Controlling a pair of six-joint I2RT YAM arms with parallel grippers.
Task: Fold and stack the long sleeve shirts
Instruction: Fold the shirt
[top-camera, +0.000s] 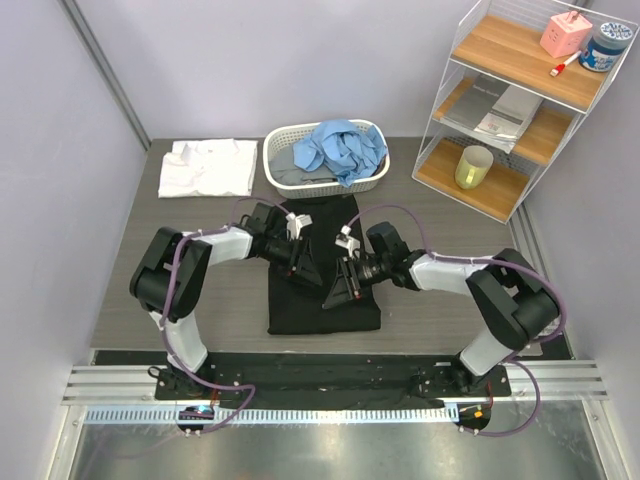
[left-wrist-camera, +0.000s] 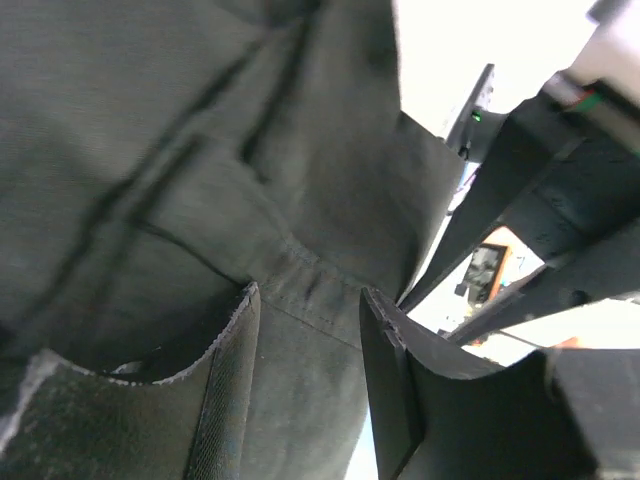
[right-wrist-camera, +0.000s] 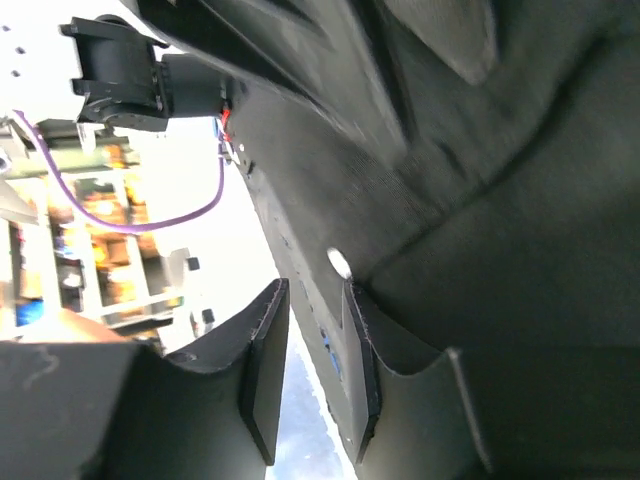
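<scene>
Lying folded lengthwise, black shirt (top-camera: 300, 308) shows between left tool's parted fingers; right tool (right-wrist-camera: 310, 292) narrow, grip unclear.

Black shirt (top-camera: 325, 300): far end shows past both arms in the top view. In the wrist views its cloth is smeared and runs off the edges. Left gripper (left-wrist-camera: 308, 300): cloth shows in the gap between the jaws, not pinched. Basket (top-camera: 272, 160): grey item (top-camera: 295, 178) mostly buried under the light blue shirt (top-camera: 340, 150). Shelf rack (top-camera: 520, 110) is cropped at the top right corner.
</scene>
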